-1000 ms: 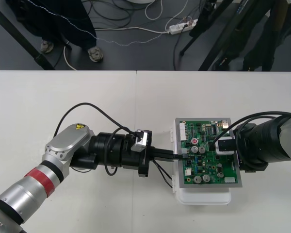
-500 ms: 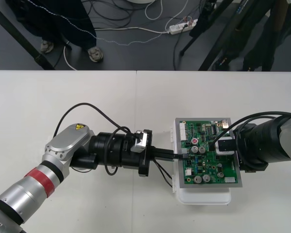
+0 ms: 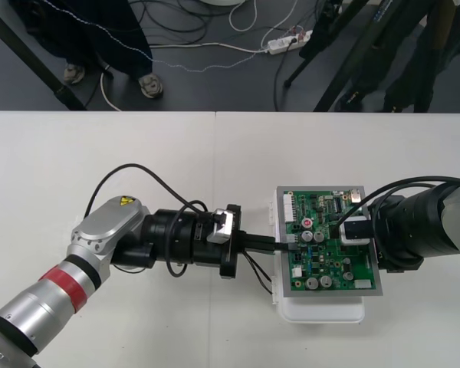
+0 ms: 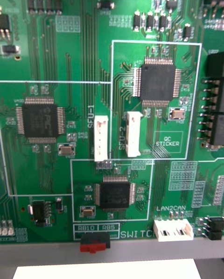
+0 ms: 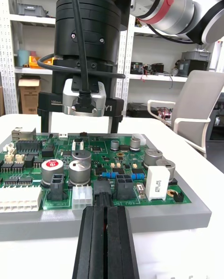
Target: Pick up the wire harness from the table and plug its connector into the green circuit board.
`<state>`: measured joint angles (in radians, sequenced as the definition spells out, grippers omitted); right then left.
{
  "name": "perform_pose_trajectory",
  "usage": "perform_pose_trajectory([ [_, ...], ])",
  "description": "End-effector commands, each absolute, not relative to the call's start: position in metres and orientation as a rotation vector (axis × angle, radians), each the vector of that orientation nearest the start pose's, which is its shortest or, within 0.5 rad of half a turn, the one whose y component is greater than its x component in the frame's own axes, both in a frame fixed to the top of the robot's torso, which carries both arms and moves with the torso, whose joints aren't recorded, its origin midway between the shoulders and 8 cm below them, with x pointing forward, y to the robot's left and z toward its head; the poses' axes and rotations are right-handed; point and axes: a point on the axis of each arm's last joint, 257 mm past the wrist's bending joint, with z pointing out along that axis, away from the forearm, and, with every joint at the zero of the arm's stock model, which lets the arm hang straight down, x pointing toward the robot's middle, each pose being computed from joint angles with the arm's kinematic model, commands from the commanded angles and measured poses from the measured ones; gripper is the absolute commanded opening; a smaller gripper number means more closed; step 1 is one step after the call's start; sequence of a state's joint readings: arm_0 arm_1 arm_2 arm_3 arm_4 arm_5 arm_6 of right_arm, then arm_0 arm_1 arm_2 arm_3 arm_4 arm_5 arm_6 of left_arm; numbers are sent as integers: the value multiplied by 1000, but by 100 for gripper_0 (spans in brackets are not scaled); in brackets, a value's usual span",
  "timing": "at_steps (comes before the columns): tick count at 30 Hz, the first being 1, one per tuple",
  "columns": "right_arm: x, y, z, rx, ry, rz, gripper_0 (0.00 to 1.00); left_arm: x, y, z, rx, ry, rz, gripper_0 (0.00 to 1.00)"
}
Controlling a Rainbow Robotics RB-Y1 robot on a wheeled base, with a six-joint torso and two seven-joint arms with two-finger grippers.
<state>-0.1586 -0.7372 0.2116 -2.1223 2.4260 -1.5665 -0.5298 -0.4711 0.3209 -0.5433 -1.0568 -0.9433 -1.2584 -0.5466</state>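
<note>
A plain light table (image 3: 123, 161) carries the scene, with the robot's left arm (image 3: 100, 245) stretching in from the near-left corner and its right arm (image 3: 437, 222) entering from the right. Between them sits the green circuit board (image 3: 330, 264) on its white base (image 3: 322, 310). The right gripper (image 3: 357, 230) hangs over the board's right edge, fingers spread wide and holding nothing. The left gripper (image 3: 282, 243) meets the board's left edge, fingers clamped together on the wire harness (image 3: 254, 270), whose thin wires loop down onto the table just beside the base. Its small black plug (image 5: 103, 196) sits at the board's edge beside a white connector (image 5: 82, 197); whether it is seated cannot be told.
</note>
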Motion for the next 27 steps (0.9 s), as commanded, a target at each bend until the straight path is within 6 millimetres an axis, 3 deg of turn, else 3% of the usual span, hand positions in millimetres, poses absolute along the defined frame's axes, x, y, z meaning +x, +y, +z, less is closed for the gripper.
perform_pose_trajectory([
  [1,373,-220,-275,-1992,1875,-227,100,335,-97,-205,1371,781,-1048,0],
  [27,373,-221,-277,-1997,1877,-236,100,327,-115,-204,1346,773,-1057,0],
])
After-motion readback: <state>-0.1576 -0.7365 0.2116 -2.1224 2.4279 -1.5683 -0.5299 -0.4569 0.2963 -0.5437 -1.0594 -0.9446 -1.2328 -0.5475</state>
